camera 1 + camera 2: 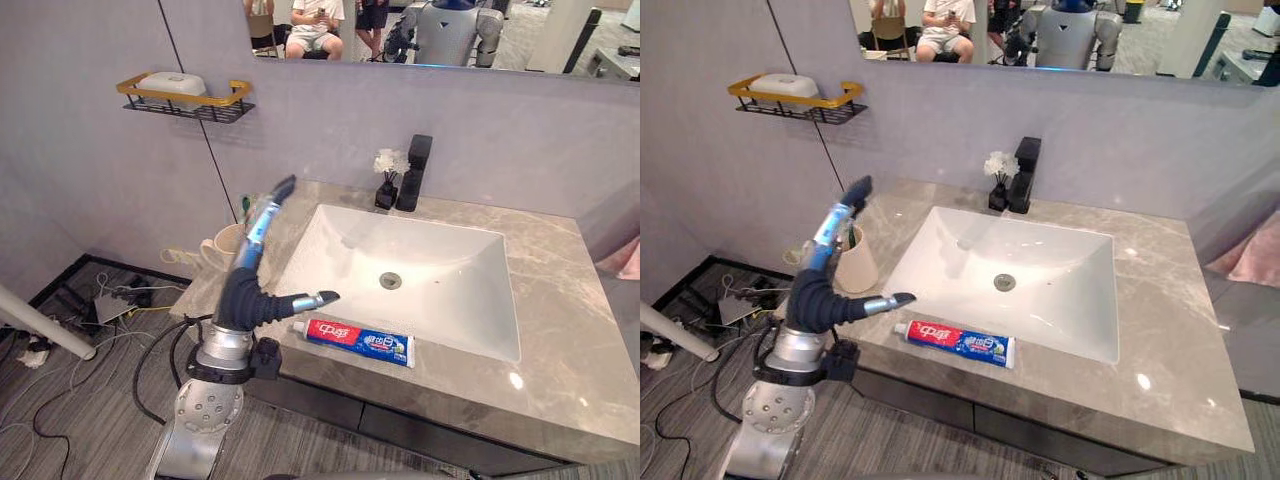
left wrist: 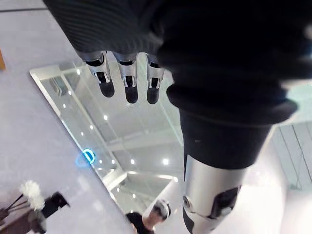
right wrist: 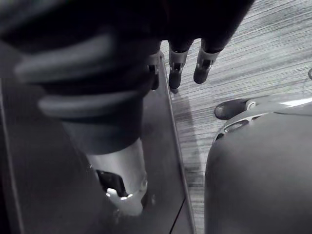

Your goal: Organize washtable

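Left hand hovers open, empty, left of the sink. I'd drop onto the toothpaste at the sink's front rim, pinching mid-tube. Right hand hangs relaxed.

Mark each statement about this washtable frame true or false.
1. The toothpaste tube lies on the counter in front of the sink. True.
2. The left hand grips the cup. False: its straight fingers hold nothing beside the cup.
3. The faucet stands at the sink's right end. False: it stands behind the sink, beside a small vase.
4. The wall shelf holds a white box. True.
5. The right hand holds nothing. True.
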Robot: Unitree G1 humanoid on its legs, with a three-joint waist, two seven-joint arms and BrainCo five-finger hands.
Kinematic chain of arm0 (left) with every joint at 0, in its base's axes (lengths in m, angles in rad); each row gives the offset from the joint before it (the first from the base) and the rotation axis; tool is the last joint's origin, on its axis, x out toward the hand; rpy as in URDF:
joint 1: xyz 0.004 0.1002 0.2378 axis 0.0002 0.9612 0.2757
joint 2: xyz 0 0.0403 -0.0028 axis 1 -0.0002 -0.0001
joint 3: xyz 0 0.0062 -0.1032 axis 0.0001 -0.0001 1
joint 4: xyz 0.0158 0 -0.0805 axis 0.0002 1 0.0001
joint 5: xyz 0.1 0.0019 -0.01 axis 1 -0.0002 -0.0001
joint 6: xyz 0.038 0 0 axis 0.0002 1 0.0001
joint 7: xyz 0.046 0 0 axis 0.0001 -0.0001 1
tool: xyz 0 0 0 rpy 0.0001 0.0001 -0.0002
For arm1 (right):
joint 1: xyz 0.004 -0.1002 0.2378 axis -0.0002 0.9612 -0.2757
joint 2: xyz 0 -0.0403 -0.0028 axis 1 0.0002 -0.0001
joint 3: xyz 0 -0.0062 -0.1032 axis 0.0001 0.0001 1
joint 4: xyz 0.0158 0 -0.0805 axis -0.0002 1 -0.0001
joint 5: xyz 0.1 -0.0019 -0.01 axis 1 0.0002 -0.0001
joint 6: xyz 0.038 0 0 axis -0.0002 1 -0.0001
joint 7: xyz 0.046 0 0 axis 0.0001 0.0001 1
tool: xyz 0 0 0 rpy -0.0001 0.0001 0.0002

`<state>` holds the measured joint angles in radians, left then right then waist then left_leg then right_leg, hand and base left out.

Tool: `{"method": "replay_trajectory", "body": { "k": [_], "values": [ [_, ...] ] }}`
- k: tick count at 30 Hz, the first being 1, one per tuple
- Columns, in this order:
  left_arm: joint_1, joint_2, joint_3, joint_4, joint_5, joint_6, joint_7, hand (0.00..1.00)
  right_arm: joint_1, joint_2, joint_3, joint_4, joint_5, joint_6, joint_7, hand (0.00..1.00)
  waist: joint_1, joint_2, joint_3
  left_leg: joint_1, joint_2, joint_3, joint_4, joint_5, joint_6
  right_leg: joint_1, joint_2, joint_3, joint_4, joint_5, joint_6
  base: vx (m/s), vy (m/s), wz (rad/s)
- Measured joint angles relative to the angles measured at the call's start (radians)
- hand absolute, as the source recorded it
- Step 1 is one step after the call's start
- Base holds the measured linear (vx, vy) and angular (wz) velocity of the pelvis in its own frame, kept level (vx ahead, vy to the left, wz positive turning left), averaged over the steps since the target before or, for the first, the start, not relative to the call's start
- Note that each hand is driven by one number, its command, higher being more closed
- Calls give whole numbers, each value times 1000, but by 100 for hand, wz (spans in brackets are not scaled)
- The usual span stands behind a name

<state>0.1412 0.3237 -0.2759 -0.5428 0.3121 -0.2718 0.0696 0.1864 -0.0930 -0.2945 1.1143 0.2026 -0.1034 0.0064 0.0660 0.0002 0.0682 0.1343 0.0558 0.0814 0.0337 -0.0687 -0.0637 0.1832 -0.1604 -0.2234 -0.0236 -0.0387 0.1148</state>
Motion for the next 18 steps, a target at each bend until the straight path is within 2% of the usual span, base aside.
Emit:
{"method": "replay_trajectory", "body": {
  "k": [5,6,18],
  "values": [
    [-11,45,-54,156,57,13,-46,0,-3,-17,39,-4,-3,0,3,0,-13,2,-1,1,-1,1,-3,1,0,3,1,1,-13,9,-2,-36,-3,-3],
    [-11,46,-61,182,60,17,-50,0,-3,-21,39,-4,-5,0,8,0,-23,3,-1,1,-1,1,-5,1,0,3,1,0,-14,9,-2,0,0,0],
    [-19,66,-116,291,164,44,-88,0,-1,-35,38,-45,-7,0,19,0,-39,7,-2,16,-4,3,-36,7,-1,16,2,-8,-38,9,-1,0,-1,0]
  ]
}}
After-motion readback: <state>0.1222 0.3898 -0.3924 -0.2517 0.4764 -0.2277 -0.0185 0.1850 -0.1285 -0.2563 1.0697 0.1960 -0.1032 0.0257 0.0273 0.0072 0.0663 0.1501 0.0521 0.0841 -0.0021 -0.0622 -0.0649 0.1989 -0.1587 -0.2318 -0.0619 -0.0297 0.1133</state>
